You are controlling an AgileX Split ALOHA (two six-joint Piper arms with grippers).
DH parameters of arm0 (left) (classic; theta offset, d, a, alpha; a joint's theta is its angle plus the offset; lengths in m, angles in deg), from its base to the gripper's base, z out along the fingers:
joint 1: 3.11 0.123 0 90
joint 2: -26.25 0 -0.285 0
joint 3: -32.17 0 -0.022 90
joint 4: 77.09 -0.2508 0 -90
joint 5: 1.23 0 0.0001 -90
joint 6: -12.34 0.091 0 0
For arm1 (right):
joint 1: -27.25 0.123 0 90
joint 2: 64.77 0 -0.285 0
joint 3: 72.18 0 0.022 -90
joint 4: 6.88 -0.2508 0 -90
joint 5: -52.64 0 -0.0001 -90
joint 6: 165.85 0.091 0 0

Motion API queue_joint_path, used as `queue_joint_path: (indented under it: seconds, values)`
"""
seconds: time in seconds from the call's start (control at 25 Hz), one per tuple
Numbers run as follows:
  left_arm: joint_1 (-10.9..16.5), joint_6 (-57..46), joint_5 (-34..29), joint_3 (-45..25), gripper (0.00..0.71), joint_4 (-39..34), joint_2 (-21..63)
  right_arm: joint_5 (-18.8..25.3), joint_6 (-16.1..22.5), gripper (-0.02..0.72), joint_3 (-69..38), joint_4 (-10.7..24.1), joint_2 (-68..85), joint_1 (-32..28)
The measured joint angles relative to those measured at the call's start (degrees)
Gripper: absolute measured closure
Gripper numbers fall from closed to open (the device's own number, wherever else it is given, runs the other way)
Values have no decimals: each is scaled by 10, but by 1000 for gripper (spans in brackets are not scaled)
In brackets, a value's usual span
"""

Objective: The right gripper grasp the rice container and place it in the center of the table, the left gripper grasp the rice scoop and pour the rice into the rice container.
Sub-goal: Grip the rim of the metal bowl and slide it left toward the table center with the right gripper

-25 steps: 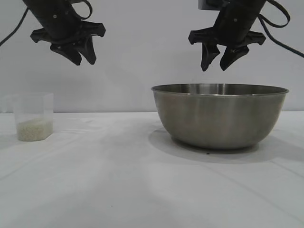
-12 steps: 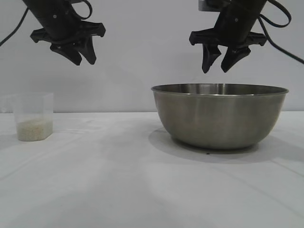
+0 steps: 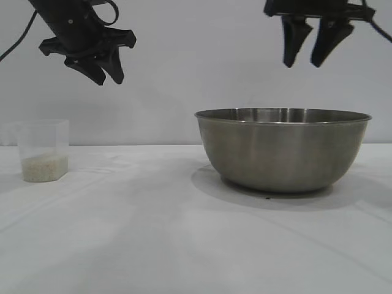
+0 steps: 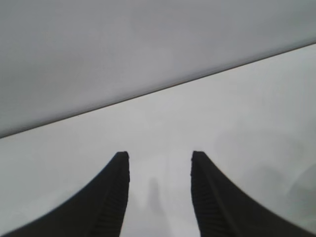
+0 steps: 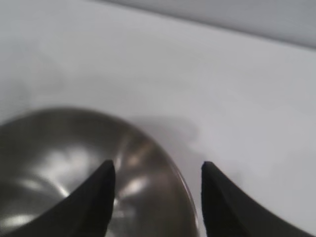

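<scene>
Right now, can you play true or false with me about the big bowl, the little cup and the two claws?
1. The rice is in the little plastic cup. True.
2. The right claw is holding the steel bowl. False: it hangs open above the bowl, touching nothing.
3. The left claw is gripping the cup. False: it hovers high above the cup, open and empty.
4. The bowl sits on the white table, to the right of the cup in the outside view. True.
5. The bowl is full of rice. False: the right wrist view shows only bare shiny metal in the part it sees.
</scene>
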Motion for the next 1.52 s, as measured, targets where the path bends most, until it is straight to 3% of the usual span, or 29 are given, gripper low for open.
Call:
queue_joint_path:
  seconds: [0.16, 0.28, 0.68, 1.24, 1.4, 1.52]
  values:
    - [0, 0, -8, 0, 471, 0, 0, 78, 0, 363, 0, 5, 7, -19]
    - [0, 0, -9, 0, 471, 0, 0, 103, 0, 363, 0, 8, 7, -21]
    - [0, 0, -16, 0, 471, 0, 0, 128, 0, 363, 0, 13, -49, -21]
    - [0, 0, -18, 0, 471, 0, 0, 102, 0, 363, 0, 22, -106, -21]
    - [0, 0, -18, 0, 471, 0, 0, 101, 0, 621, 0, 21, -117, -21]
    - [0, 0, -18, 0, 471, 0, 0, 95, 2, 636, 2, 14, -117, -21]
